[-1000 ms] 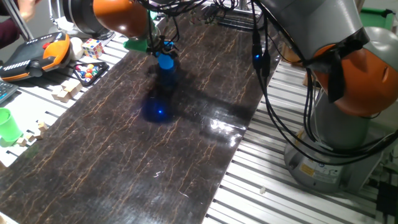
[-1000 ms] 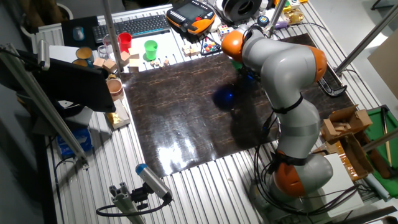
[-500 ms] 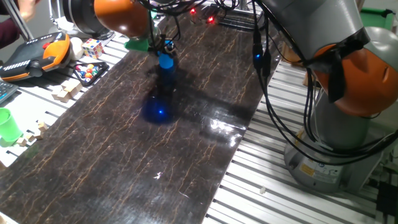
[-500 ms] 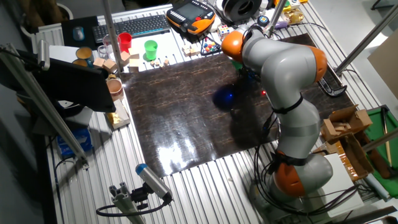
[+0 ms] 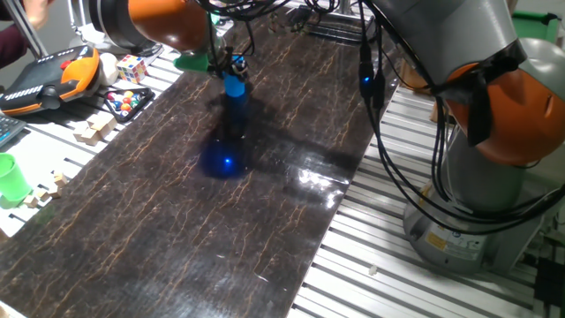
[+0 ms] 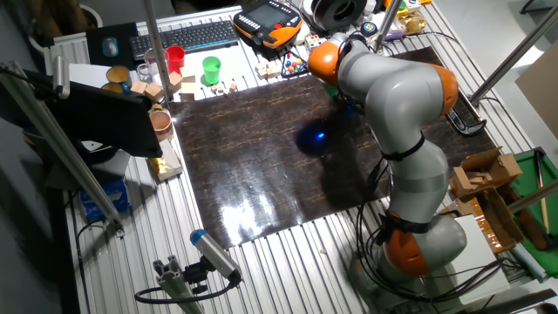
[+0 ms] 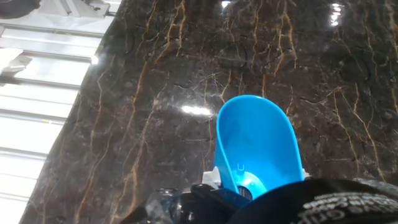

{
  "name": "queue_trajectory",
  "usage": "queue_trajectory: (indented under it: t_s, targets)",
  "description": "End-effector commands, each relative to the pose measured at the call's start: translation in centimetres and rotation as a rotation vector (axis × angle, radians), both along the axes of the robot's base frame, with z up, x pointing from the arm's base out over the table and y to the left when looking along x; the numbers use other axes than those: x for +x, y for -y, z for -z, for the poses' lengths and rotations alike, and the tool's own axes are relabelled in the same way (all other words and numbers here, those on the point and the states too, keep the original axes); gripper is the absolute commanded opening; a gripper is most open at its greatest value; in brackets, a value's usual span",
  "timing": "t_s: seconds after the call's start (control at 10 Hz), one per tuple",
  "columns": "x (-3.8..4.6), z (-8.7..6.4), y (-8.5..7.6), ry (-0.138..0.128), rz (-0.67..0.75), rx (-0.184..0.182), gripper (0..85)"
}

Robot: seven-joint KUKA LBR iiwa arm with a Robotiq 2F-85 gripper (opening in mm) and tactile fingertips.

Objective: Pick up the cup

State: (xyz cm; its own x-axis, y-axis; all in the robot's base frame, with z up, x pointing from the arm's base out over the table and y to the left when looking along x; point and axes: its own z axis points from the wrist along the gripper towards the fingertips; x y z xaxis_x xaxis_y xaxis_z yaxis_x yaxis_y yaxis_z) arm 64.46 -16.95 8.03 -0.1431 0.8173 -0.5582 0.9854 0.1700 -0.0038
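Observation:
The small bright blue cup (image 5: 235,87) hangs in my gripper (image 5: 232,71), clear of the dark marble slab (image 5: 177,238). Its blue reflection (image 5: 222,160) glows on the glossy slab below it. In the hand view the cup (image 7: 257,146) fills the lower middle, open mouth toward the camera, with the slab well beneath. My gripper (image 7: 224,186) is shut on the cup's rim; its fingers are mostly hidden. In the other fixed view the arm (image 6: 392,87) hides the cup, and only the reflection (image 6: 311,137) shows.
A light green cup (image 5: 11,177) stands at the left edge, also seen at the back (image 6: 211,68) beside a red cup (image 6: 175,58). An orange teach pendant (image 5: 53,75), a Rubik's cube (image 5: 131,68) and wooden blocks (image 5: 93,131) lie left of the slab. Cables (image 5: 388,150) hang at the right.
The gripper has stayed at about the same height with the blue cup in it. The reflection on the slab has shifted a little.

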Motion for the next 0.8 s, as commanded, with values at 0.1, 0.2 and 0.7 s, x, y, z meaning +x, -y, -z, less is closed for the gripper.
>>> queue_trajectory:
  t_s: [0.1,0.2,0.7]
  targets:
    - [-0.02,-0.5,-0.5,0.001,0.01,-0.002,43.0]
    - [-0.06,-0.7,-0.9,0.001,0.015,-0.003,51.3]
    - [-0.12,-2.0,-2.7,0.006,0.039,-0.014,77.3]
